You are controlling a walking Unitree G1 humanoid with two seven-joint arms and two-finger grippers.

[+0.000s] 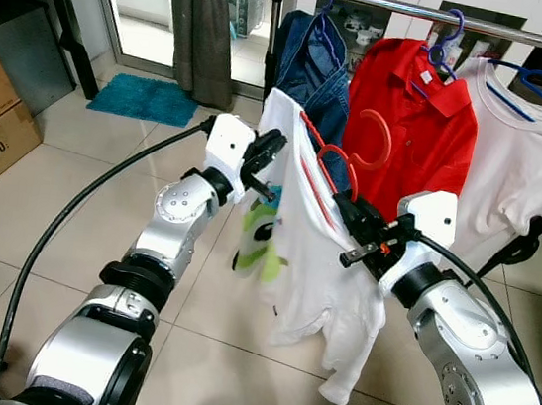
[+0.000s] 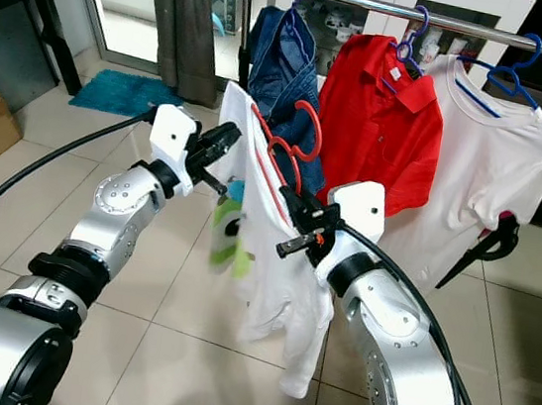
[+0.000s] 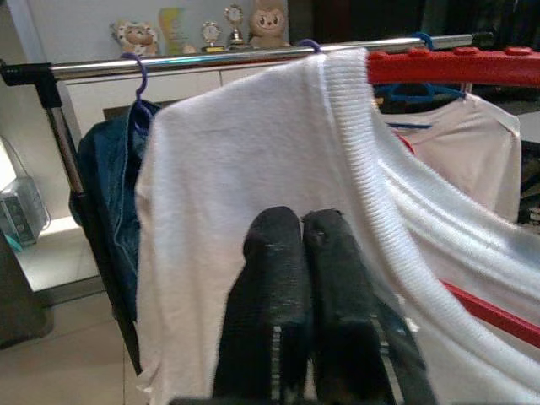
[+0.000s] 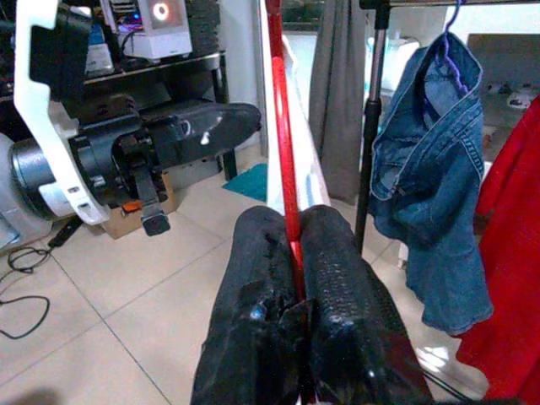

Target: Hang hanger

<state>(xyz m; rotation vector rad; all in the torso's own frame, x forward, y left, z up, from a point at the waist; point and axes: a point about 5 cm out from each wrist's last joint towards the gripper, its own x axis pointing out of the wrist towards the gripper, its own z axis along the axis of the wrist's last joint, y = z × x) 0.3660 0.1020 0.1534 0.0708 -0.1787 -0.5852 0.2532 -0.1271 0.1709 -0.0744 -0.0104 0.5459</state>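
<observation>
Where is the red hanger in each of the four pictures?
Left eye view: red hanger, centre, hook up, below the rail.
Right eye view: hanger, left of centre, before the jeans.
Left wrist view: red bar at top right, above the white shirt.
Right wrist view: thin red rod running up from the right gripper.
Shared landmark: the jeans.

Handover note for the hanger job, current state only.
Left gripper: shut, empty, near the white shirt at its shoulder.
Right gripper: shut on the red hanger inside that shirt.
Only the right holds the shirt, by its hanger, below and in front of the rail, which already carries a denim garment, a red polo and a white tee.
Left: hook the hanger onto the rail, release.
</observation>
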